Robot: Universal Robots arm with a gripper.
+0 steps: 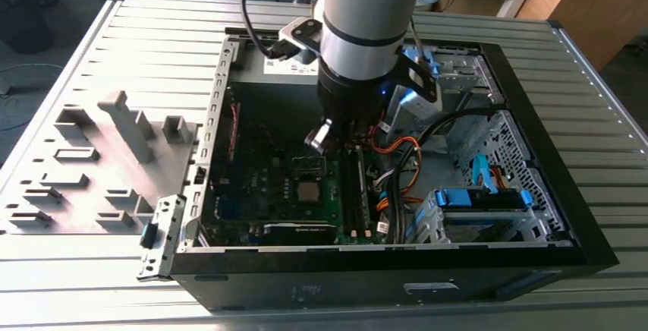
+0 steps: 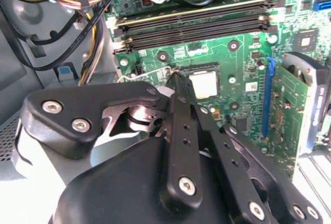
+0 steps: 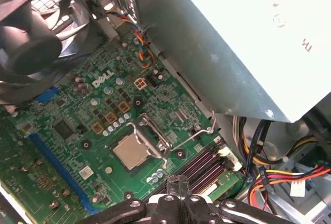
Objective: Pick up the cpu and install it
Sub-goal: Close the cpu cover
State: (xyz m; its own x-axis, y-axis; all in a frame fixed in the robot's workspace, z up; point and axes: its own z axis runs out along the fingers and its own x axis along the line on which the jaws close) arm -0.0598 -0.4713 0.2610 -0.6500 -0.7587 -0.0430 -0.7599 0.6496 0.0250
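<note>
Silver-grey cpu [image 3: 131, 151] lies flat in the socket [image 3: 151, 131], near the gripper [image 3: 178, 183], whose jaws are pressed together on nothing. It looks light, thin and stiff, with a likely fragile underside. Best held by opposite edges.

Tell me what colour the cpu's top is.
The cpu top is pale silver-grey, against the green motherboard; clearest in the first wrist view.

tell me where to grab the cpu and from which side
Probably by two opposite edges of the cpu, from straight above: it lies flat, top up, on the motherboard, too thin to pinch any other way.
</note>
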